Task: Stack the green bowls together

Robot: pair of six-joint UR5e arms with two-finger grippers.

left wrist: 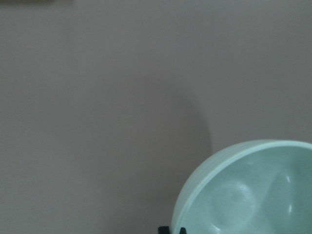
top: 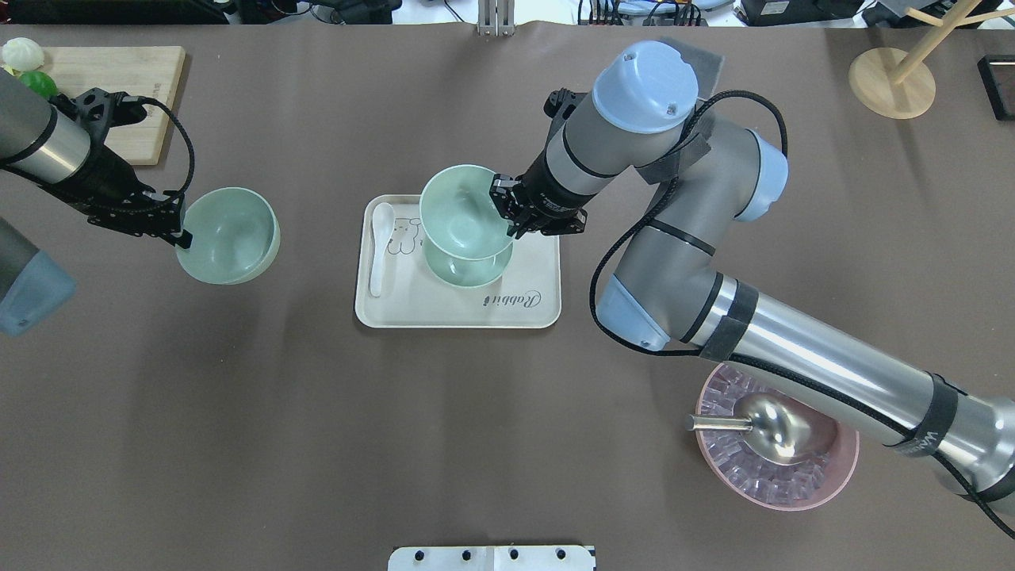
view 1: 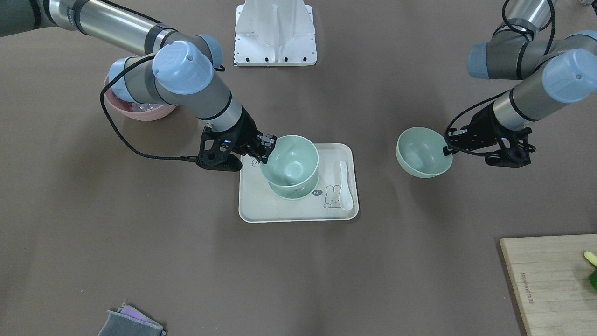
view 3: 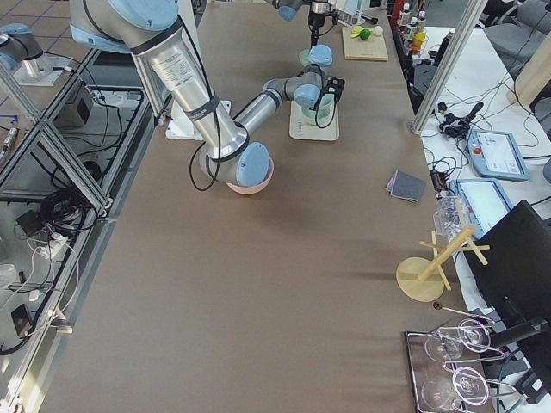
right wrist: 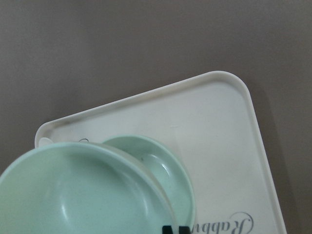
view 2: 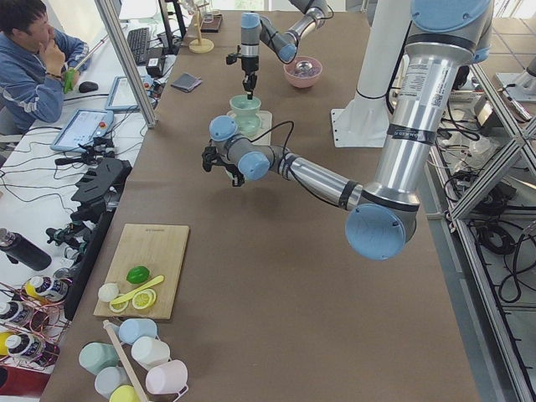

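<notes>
Mid-frame, the right gripper (top: 507, 216), clamped on the rim of the upper green bowl (top: 458, 208), needed to centre it over the lower green bowl (top: 468, 274) on the tray (top: 460, 316) before lowering; at left, the left gripper (top: 179, 231) pinched the third green bowl (top: 231, 236)

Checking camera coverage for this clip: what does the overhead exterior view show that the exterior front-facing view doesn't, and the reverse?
Only overhead: the metal scoop in the pink bowl, and a wooden stand. Only front-facing: the purple part of the folded grey cloths. Both: the right gripper holding the upper green bowl over the lower green bowl on the tray, beside the white spoon; the left gripper holding the third green bowl by its rim.
</notes>
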